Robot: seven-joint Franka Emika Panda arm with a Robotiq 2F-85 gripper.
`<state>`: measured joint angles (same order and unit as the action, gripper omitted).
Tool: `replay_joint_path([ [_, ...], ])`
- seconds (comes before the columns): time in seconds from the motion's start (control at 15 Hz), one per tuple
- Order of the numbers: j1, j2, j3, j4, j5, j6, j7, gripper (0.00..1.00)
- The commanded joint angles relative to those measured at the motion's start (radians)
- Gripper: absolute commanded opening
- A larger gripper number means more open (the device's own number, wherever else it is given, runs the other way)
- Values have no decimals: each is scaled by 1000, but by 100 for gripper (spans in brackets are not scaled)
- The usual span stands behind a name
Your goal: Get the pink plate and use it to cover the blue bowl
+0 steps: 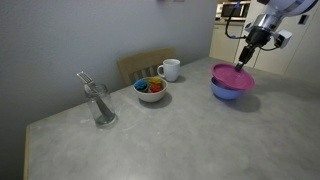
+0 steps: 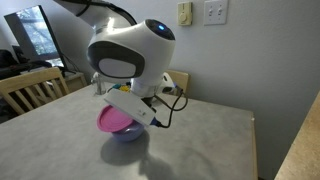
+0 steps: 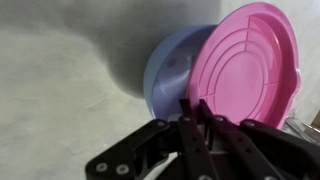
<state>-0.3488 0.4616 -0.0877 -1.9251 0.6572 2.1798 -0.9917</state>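
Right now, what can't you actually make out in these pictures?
- Blue bowl: in an exterior view, mostly hidden by the pink plate and the arm.
- Gripper: wrist view, blurred; that it grips the plate is clear.
- White bowl: in an exterior view, colourful contents too small to identify.

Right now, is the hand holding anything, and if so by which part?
The hand pinches the pink plate by its rim, at the edge nearest the wrist camera. The plate is tilted, partly over the blue bowl.

Plain grey wall (image 1: pixel 60 40), pale speckled table (image 1: pixel 180 140), wooden chair (image 1: pixel 135 68) behind it, white wall switches (image 2: pixel 215 12), monitor (image 2: pixel 30 35) at one side.
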Motion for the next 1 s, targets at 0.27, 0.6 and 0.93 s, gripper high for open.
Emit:
replay_joint_path([
  [0.27,-42,10,0,1,18,-62,54,3],
  [0.6,-67,25,2,1,47,-64,38,3],
  [0.93,-71,32,3,6,54,-53,39,3],
])
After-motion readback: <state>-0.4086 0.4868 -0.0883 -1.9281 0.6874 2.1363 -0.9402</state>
